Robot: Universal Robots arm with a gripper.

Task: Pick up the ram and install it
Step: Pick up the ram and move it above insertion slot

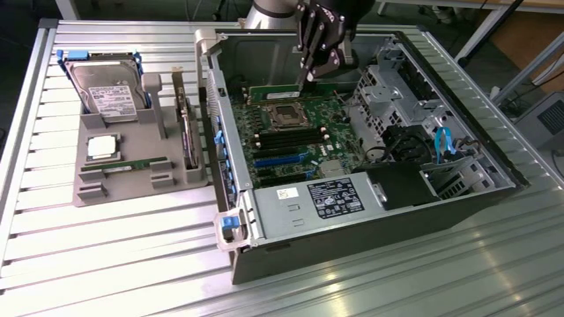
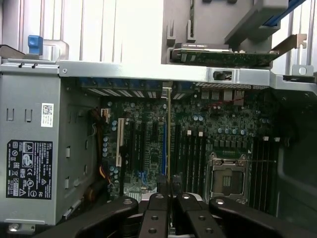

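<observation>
Wrist view, nearest first: my gripper (image 2: pixel 171 191) is clenched on the ram (image 2: pixel 170 134). The black fingers (image 2: pixel 156 213) press on its two faces, jaws almost together. From here the ram is edge-on, a thin pale line running away from the fingertips over the board (image 2: pixel 223 119). Beyond it lie the black memory slots (image 2: pixel 193 158) and the silver processor socket (image 2: pixel 228 178). I cannot tell whether the ram touches any slot. Farther off are the case wall (image 2: pixel 148 72), a blue latch (image 2: pixel 34 43) and a green card (image 2: pixel 223 57).

Exterior view, front to back: table (image 1: pixel 88 277), then the open case (image 1: pixel 264 261) lying on it. The labelled power supply (image 1: pixel 331 198) sits at the case's near end. Past the socket (image 1: pixel 286 115) the ram (image 1: pixel 277 93) shows its flat side. It is long, narrow and green, lies level and parallel to the slots, and reaches from my fingertips toward the exterior view's left.

On that side, beside the case, is a grey tray (image 1: pixel 132 191). It holds another green stick (image 1: pixel 123 165), a square silver chip (image 1: pixel 102 146) and, farthest back, a hard drive (image 1: pixel 110 96).

Arm pose: the gripper (image 1: pixel 308 78) points straight down into the far end of the case. Its black body stands upright above the ram. The silver arm tube (image 1: pixel 264 13) enters from the far edge of the table.
</observation>
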